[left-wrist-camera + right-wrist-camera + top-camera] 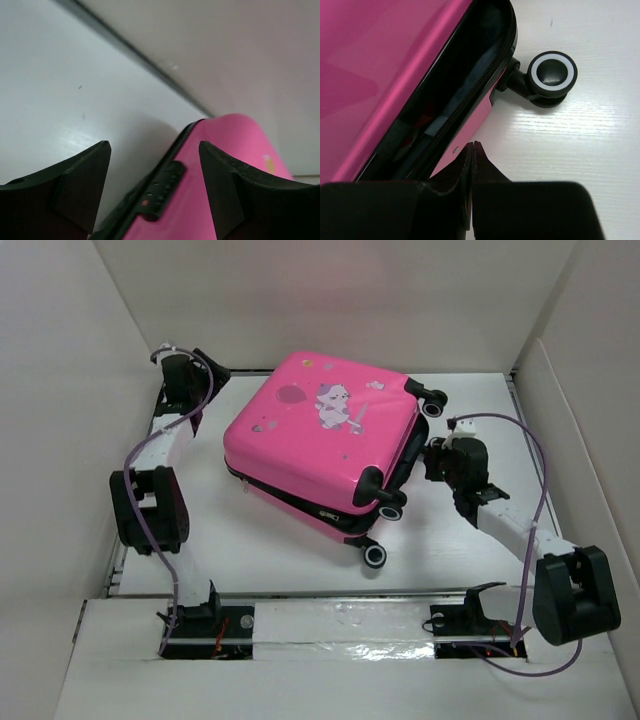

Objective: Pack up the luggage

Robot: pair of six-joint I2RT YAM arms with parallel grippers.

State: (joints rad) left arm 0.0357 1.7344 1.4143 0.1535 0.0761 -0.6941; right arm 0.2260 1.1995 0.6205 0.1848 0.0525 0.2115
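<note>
My left gripper (155, 150) stands spread open at the far-left corner of the luggage (315, 435), which lies flat mid-table, gaping unzipped; my right gripper (472, 146) is clenched empty beside the open zip (468, 100) near a wheel (551, 75). I judge a push there could skate the shell sideways or trap lining (485, 45) in the teeth. The white table (260, 550) looks slick, with walls (330, 300) close around.
</note>
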